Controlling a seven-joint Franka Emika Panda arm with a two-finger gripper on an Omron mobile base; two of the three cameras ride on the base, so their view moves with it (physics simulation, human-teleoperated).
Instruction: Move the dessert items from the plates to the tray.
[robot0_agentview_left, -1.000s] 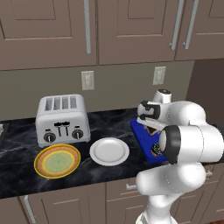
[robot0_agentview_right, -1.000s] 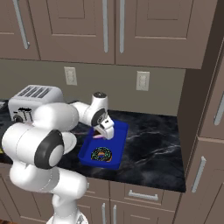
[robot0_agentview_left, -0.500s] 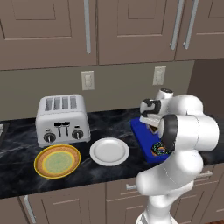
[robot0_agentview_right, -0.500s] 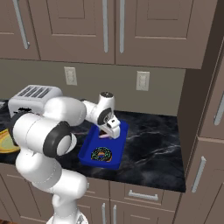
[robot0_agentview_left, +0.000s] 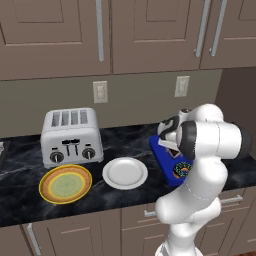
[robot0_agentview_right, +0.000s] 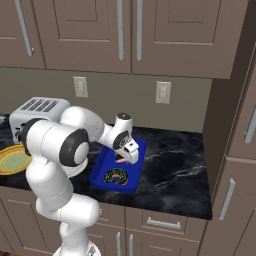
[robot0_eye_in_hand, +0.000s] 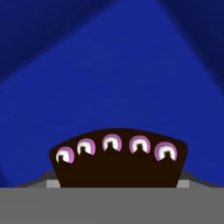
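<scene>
My gripper (robot0_agentview_right: 126, 158) hangs low over the deep-blue tray (robot0_agentview_right: 136, 169), shut on the dark chocolate cake wedge (robot0_agentview_right: 121, 161). In the hand view the cake wedge (robot0_eye_in_hand: 118, 164), dark with a row of pink dots, sits close between the fingers with the tray's blue floor (robot0_eye_in_hand: 109, 65) just behind it. The sprinkled chocolate donut (robot0_agentview_right: 116, 176) lies on the tray's near end, also seen as the donut (robot0_agentview_left: 182, 170) beside my arm. The white plate (robot0_agentview_left: 125, 173) and the orange-rimmed plate (robot0_agentview_left: 65, 183) lie bare on the black counter to the left.
A silver four-slot toaster (robot0_agentview_left: 71, 136) stands behind the plates by the wall. Cabinets hang overhead. A tall cabinet side (robot0_agentview_right: 225, 150) closes the counter to the right of the tray.
The hand has come down closer to the tray's far half with the cake wedge in it, and the arm has swung a little. Plates, donut and toaster have not moved.
</scene>
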